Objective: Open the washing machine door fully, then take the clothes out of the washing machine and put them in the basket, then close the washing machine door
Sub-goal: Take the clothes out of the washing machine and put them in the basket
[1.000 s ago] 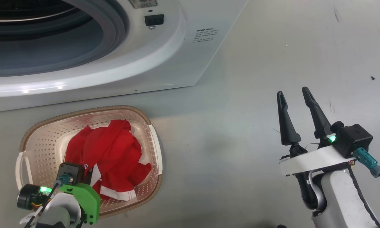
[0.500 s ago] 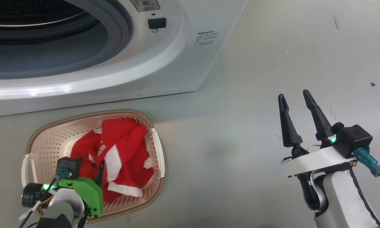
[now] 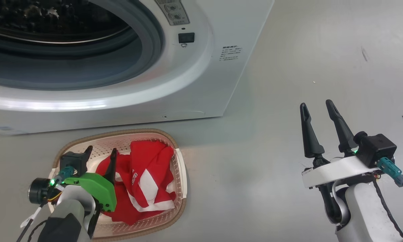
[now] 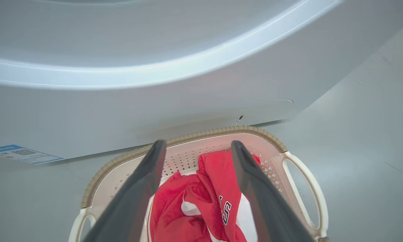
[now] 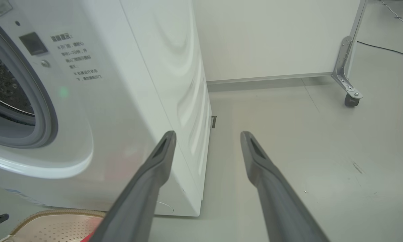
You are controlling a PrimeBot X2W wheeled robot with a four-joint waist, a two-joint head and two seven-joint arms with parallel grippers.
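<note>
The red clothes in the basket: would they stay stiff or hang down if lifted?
Probably hang down: the clothes lie crumpled in soft folds. Likely light, since the fabric looks thin. Loose ends might catch on the basket rim.

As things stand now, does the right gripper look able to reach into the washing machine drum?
Probably yes. The drum mouth stands open, the right gripper is open and empty, and the floor between them carries no obstacle.

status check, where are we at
Left pincer open over basket. Right pincer open, empty. Red clothes in basket. Washer mouth open.
</note>
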